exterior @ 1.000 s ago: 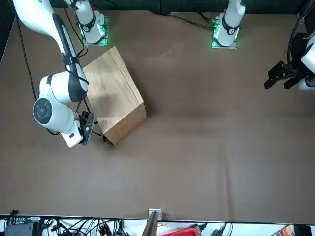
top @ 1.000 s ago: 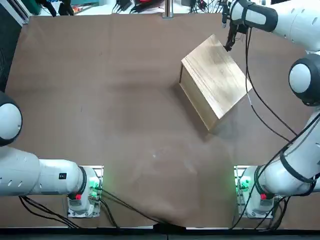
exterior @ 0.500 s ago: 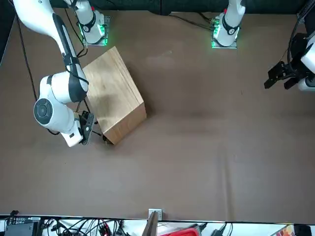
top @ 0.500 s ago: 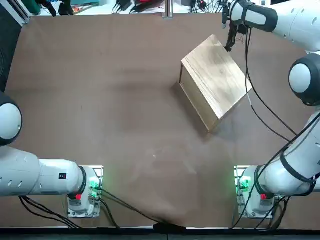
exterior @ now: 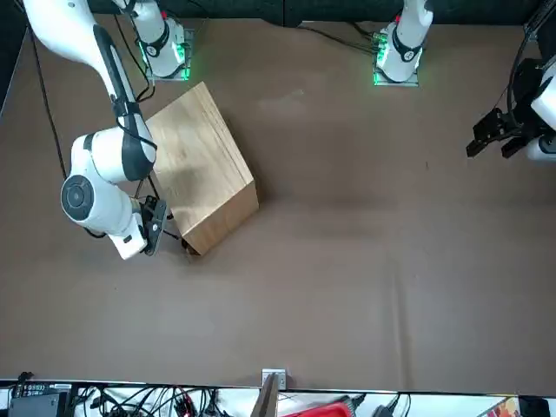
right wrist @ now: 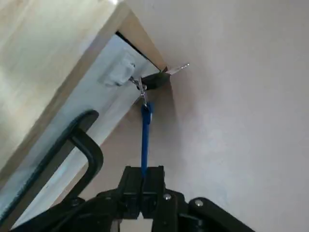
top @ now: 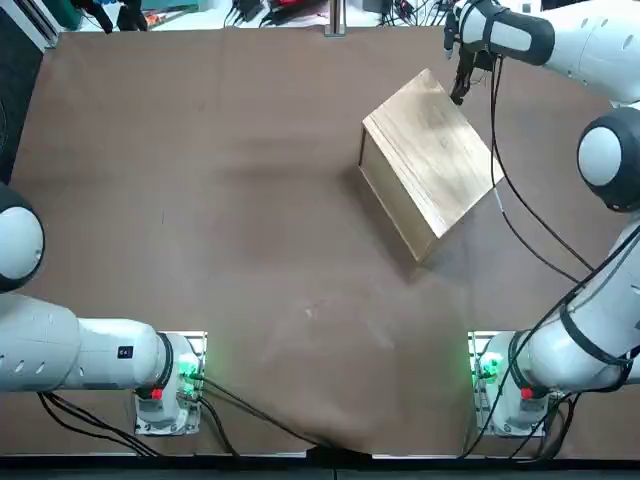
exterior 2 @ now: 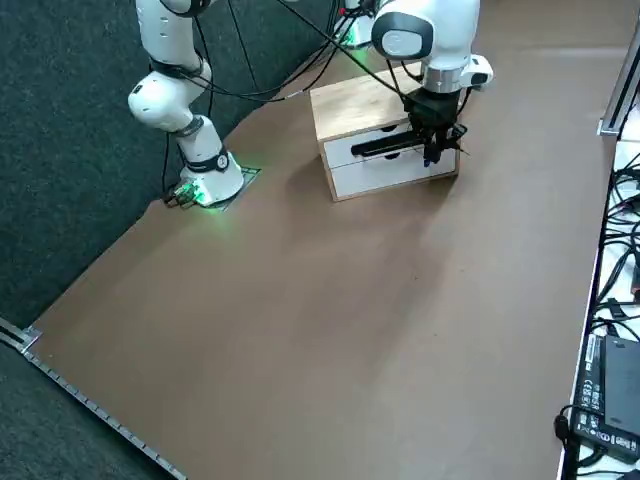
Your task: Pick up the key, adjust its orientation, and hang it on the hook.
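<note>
Right side view has a smooth brown tabletop (exterior 2: 300, 320) beside a dark, textured partition (exterior 2: 70, 130); a black adapter's label (exterior 2: 607, 437) is too small to read. Pale-grained wooden drawer box (exterior 2: 360, 105), white-fronted. Right gripper (right wrist: 143, 171) is at the drawer front, fingers closed on a flat blue strap (right wrist: 145, 140). Ringed to it, the dark-headed metal key (right wrist: 157, 80) sits beside the white hook (right wrist: 121, 71).

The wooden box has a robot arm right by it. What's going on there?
The robot's right gripper is pinching a blue strap, and a key is joined to it by little metal links. The key is right beside a white hook on the side of the wooden box. I can't tell if it has caught on the hook, but the robot hasn't let go of the strap.
</note>
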`<state>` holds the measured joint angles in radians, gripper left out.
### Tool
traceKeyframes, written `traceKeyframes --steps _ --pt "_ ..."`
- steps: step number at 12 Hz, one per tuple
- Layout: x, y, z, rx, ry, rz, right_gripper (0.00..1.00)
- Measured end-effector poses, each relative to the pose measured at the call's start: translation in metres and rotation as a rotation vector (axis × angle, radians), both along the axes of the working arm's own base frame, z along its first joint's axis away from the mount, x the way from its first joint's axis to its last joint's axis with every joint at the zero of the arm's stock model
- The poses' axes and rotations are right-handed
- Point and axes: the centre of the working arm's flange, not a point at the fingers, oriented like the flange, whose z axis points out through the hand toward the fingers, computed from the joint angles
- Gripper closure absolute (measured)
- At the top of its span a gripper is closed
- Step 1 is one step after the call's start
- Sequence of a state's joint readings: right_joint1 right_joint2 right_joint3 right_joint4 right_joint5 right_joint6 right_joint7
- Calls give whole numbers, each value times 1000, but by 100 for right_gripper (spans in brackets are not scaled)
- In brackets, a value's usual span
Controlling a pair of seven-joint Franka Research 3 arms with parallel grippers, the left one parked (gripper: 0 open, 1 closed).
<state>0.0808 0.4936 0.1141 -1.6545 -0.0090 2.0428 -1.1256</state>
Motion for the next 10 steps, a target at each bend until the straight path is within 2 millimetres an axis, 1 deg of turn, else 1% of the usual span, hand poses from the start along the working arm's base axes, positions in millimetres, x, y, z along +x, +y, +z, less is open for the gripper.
traceKeyframes --steps 5,6,9,10 --pt "-1 0 -2 -1 4 0 97" --pt "-1 -1 -2 -1 4 -1 88" --pt "-1 -1 -2 -1 4 -2 52" --pt "-1 -2 -2 -1 4 -1 46"
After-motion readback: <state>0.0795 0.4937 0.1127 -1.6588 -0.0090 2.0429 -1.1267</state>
